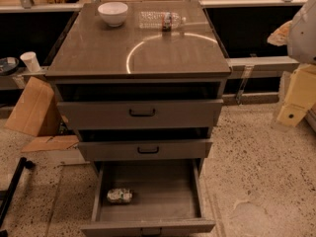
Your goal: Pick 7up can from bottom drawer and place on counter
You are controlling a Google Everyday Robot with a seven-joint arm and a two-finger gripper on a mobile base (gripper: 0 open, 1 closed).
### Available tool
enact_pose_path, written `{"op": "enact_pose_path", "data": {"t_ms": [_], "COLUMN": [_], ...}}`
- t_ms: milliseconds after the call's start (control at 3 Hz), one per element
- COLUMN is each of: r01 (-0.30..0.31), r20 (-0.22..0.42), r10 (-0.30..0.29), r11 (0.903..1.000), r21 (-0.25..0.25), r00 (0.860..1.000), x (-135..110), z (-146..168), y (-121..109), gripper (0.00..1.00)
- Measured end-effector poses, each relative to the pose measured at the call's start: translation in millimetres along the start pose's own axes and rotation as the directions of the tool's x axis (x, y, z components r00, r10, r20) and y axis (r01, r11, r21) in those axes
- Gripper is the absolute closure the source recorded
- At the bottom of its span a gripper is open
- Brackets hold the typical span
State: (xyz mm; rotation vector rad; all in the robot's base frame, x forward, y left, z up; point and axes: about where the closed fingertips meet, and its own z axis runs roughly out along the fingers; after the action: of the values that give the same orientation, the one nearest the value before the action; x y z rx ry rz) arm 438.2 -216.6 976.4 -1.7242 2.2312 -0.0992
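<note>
While tool (293,111) far right, can (120,196) lower-left

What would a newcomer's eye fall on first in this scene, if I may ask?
The pulled-out bottom drawer at the foot of the grey cabinet, with the 7up can lying on its side at its left. Next, the glossy counter carrying a white bowl and a clear bottle at the back. The robot's tool hangs at the right edge, apart from the cabinet.

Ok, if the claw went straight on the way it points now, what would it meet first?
Probably the speckled floor right of the cabinet. The claw hangs at the right edge, pointing down and slightly left, away from the 7up can in the bottom drawer; depth is unclear.
</note>
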Motion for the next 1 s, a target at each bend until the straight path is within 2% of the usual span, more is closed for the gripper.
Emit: {"op": "enact_pose_path", "data": {"t_ms": [333,667,1000], "r01": [0.004,0.016,0.036], "r20": [-0.001,-0.014,0.01], "r10": [-0.004,-0.016,-0.035], "r11": [0.9999,0.9999,0.9986], "r21": [0.011,-0.001,-0.038], "r00": [1.0,1.0,0.999], "x": [-2,-2,-2], "z": [-2,28,83], "y": [-1,-2,5], "gripper": [0.0,0.0,0.0]}}
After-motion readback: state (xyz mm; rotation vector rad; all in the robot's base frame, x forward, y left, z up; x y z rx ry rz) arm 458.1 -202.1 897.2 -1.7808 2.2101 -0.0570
